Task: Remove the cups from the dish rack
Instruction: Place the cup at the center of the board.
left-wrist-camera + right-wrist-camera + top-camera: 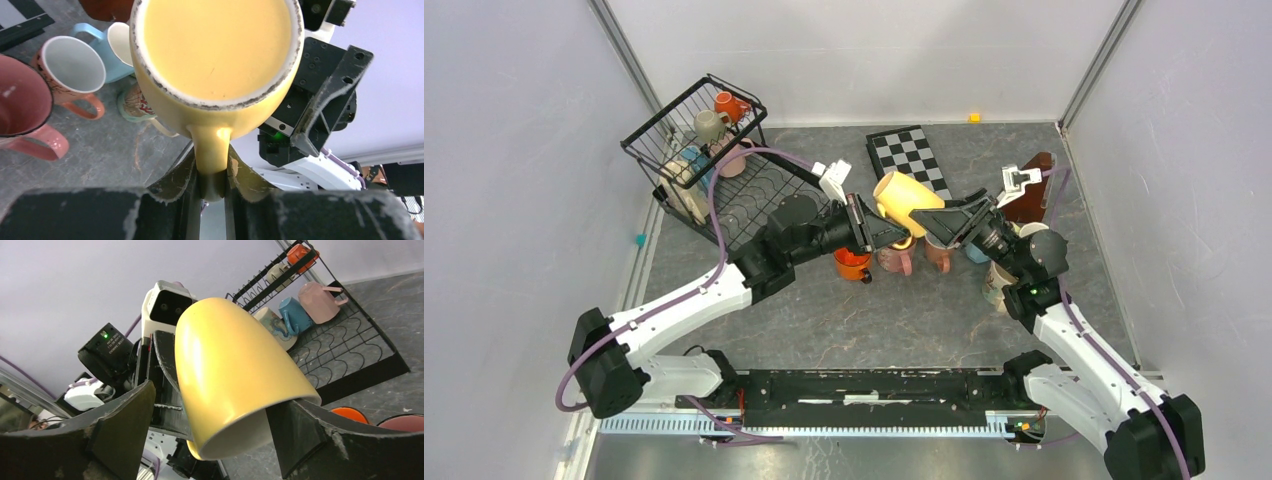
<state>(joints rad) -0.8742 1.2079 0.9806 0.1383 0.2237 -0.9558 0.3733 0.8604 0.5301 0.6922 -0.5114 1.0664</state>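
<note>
There are eleven cups [894, 258] in all: five sit in the rack at the upper left of the top view, one yellow cup [904, 198] is up in the air at the centre, and five stand on the table [824, 320] just below it. There is one dish rack [754, 205] and one checkerboard [909, 155]. There are two grippers, the left gripper [886, 235] and the right gripper [927, 222].

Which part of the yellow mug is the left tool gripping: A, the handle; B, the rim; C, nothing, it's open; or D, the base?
A: in the left wrist view the left tool is shut on the handle of the mug, one finger on each side, and the base is clear above them.
</note>
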